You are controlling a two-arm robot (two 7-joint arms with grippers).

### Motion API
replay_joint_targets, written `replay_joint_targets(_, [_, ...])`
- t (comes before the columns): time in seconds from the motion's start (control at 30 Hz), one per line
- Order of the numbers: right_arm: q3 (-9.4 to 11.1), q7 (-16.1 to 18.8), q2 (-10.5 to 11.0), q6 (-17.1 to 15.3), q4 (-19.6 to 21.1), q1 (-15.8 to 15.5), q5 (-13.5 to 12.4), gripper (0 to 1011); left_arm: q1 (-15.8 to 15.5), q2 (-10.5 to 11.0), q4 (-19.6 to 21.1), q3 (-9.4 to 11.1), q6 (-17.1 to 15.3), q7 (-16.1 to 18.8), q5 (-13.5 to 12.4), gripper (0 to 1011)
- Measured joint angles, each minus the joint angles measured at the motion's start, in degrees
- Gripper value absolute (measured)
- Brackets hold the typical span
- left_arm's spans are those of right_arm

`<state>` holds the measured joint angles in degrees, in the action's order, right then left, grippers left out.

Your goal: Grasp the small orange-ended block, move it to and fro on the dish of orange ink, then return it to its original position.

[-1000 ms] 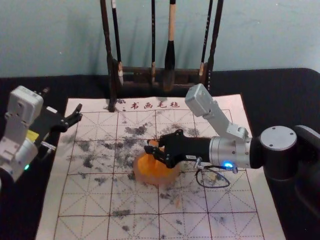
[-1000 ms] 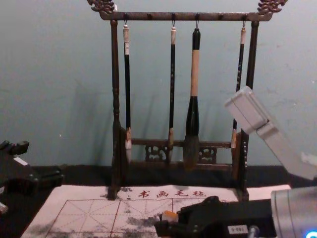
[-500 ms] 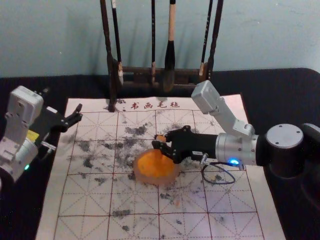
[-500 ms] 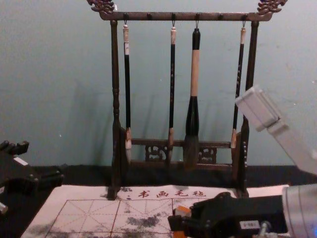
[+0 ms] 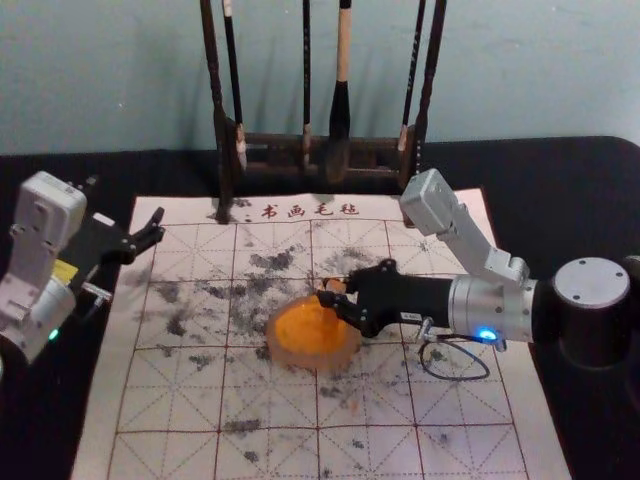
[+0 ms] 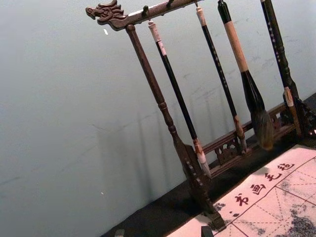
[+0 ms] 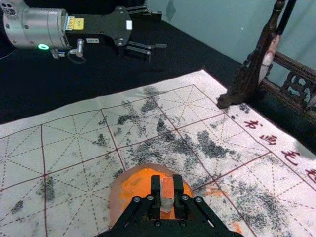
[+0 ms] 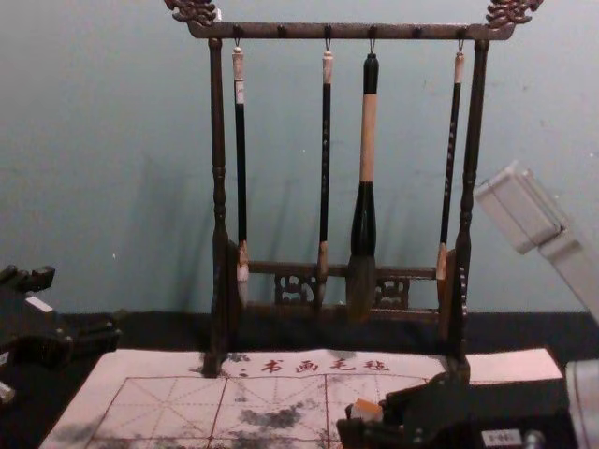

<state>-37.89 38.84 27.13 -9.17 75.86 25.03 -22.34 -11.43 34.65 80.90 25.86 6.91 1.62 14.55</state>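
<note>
Black counter (image 5: 560,180). One dark rack (image 8: 217,140) stood at the back, four brushes (image 8: 367,140) hanging from it. One gridded mat (image 5: 180,400), smudged with ink, lay in front. Two pincers: left pincer (image 5: 156,226) stood open and held nothing, at the mat's far left corner; right pincer (image 5: 328,292) reached in from the right, closed down to the block's width and gripping it. One dish (image 5: 300,355) of orange ink sat below. One small block (image 7: 167,188), orange on top, showed between the right pincer's fingertips; contact with the ink could not be told.

Brushes (image 8: 369,140), rack (image 8: 218,140), gridded mat (image 5: 265,400) (smudgy).
</note>
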Motion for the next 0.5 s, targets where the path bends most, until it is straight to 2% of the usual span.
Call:
replay_joint_targets(0.23, [-0.37,0.35,0.2,-0.16,1.05,-0.56,-0.3,116,0.0,0.0,0.0,0.0,0.0,0.0,0.0,1001])
replay_joint_targets(0.5, [-1.24,0.91,-0.82,0.04,0.13,0.01,-0.37,116,0.0,0.0,0.0,0.0,0.0,0.0,0.0,1001])
